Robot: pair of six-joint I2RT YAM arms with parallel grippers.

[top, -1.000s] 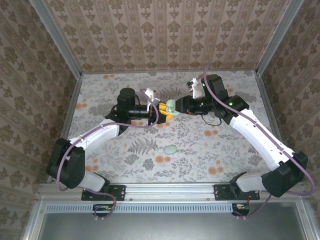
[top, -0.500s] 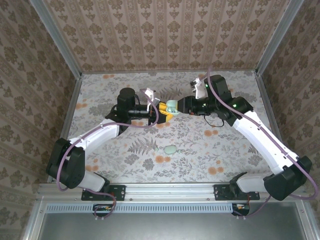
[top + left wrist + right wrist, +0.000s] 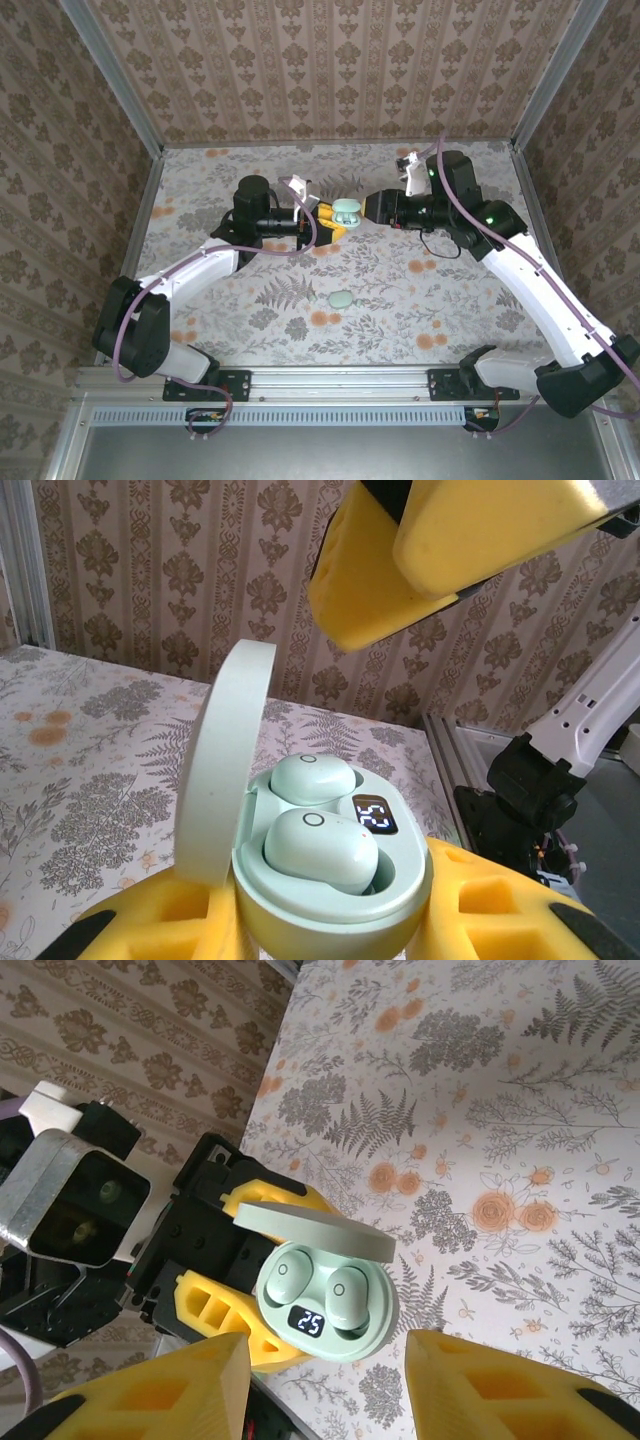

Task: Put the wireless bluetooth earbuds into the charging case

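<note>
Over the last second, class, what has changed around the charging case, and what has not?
The right fingers spread wider and drew back rightward off the charging case. The left fingers stayed shut on it, lid open, both earbuds seated; the mint piece on the table did not move.

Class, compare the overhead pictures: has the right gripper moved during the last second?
Yes. The right gripper has pulled back rightward, toward the right-hand frame post, leaving a gap to the charging case.
</note>
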